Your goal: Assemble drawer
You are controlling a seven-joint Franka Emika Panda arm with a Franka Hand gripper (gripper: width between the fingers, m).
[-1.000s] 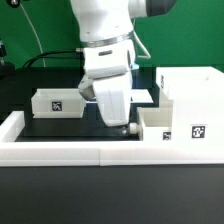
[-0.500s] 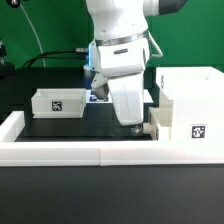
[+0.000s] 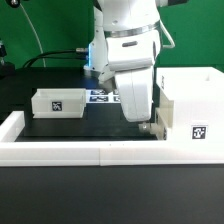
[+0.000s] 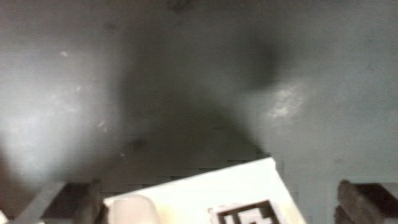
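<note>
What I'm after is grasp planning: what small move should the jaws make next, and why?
Probably keep on toward the casing: the open jaws are low at its front, by the small knob, and hold nothing yet.

Ext. cam front-on, mid-range; wrist cam close, downward; shared: casing (image 3: 183, 127) (image 4: 192, 196)

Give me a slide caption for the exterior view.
Franka arm, jaws low beside the drawer casing; one loose tray sits at the exterior view's left.

Robotics lab: Panda arm (image 3: 125, 40) over black table (image 3: 50, 128) w/ white border rail (image 3: 60, 152) & marker board (image 3: 100, 96).
</note>
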